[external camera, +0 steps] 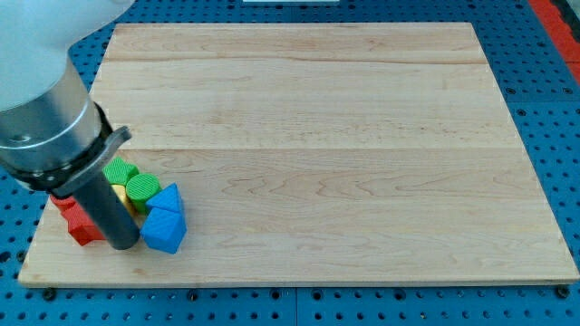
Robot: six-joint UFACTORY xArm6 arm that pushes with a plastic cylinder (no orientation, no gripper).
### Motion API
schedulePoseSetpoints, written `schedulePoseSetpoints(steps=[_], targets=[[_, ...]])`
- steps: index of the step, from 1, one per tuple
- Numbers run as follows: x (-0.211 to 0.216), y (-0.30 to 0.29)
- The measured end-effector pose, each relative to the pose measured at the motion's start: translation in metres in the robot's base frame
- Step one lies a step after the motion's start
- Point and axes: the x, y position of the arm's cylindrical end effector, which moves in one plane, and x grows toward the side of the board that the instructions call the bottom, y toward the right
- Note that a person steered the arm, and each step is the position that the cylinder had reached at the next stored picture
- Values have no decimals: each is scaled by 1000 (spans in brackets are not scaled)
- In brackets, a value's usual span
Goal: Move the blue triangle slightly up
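The blue triangle (169, 198) lies near the board's lower left, in a tight cluster of blocks. A second blue block (164, 232), many-sided, sits just below it and touches it. My tip (122, 244) is at the end of the dark rod, just left of the lower blue block and below-left of the blue triangle. A green round block (142, 189) and another green block (119, 170) sit up-left of the triangle. A yellow block (124, 199) shows partly behind the rod. Red blocks (82, 224) lie left of the rod, partly hidden.
The wooden board (317, 136) lies on a blue pegboard table (553, 109). The arm's large grey body (45, 109) covers the view's upper left corner and hides part of the cluster. The board's bottom edge runs close under the blocks.
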Motion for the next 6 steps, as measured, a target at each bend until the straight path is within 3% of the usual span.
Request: schedulePoseSetpoints(steps=[2, 4, 6], targets=[[-12, 91], [11, 54], [-25, 22]])
